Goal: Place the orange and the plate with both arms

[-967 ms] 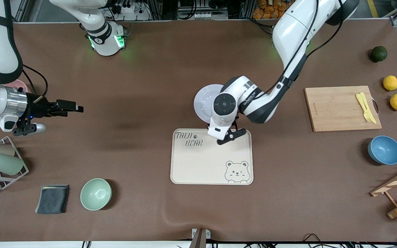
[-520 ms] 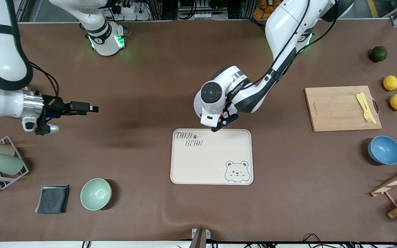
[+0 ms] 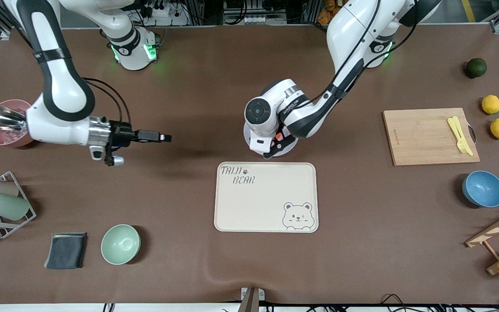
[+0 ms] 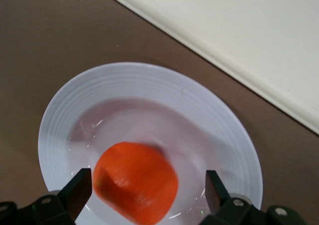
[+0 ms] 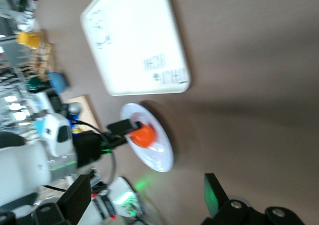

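The left gripper [image 4: 144, 185], fingers spread, hangs over the orange [image 4: 135, 187] in the plate [image 4: 149, 80]; it could roll. The tray [image 3: 266, 197] sits at the plate's six o'clock. The right gripper [image 3: 165, 138], also spread, hovers toward its nine o'clock.

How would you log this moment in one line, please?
left gripper: open astride orange over plate | right gripper: open, above table
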Controlling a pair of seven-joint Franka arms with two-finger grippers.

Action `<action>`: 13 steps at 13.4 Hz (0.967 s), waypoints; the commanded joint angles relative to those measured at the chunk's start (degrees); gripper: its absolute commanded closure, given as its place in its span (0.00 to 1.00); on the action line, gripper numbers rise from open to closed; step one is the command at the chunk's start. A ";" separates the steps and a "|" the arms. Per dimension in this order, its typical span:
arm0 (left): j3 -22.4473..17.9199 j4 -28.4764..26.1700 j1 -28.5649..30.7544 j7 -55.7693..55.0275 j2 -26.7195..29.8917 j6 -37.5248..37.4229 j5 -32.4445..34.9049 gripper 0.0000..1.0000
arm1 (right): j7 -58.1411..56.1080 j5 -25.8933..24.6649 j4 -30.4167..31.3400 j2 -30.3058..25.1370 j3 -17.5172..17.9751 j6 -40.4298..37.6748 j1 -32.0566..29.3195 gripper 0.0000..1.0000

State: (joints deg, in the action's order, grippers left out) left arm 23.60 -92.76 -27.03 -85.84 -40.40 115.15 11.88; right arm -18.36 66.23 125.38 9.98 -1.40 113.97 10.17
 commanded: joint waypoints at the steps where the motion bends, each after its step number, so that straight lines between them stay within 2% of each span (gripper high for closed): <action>1: -0.22 0.30 0.13 -0.56 1.73 -2.20 -0.81 0.00 | -9.64 11.87 3.46 2.84 -0.53 0.81 2.39 0.00; 5: -0.83 4.59 3.38 2.23 3.31 -2.21 0.25 0.00 | -19.40 22.50 4.87 7.76 -0.53 4.05 7.48 0.00; 7: -0.92 7.06 6.45 6.54 4.71 -2.21 0.25 0.00 | -26.25 31.28 4.87 11.19 -0.53 4.42 11.18 0.00; 9: -0.92 7.07 10.40 10.75 7.69 -2.21 0.34 0.00 | -32.49 39.90 4.78 13.83 -0.53 5.03 15.13 0.00; 11: -0.92 7.16 13.05 15.06 9.28 -2.12 0.25 0.00 | -34.54 43.88 4.43 15.16 -0.53 5.29 17.42 0.13; 13: -0.92 10.21 16.56 18.15 9.29 -2.12 0.16 0.00 | -35.77 46.08 3.65 16.30 -0.53 7.56 19.88 0.23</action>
State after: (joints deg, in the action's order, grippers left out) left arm 22.39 -84.63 -12.73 -70.41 -31.79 114.08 11.99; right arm -52.21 109.37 130.13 25.50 -1.36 119.54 27.96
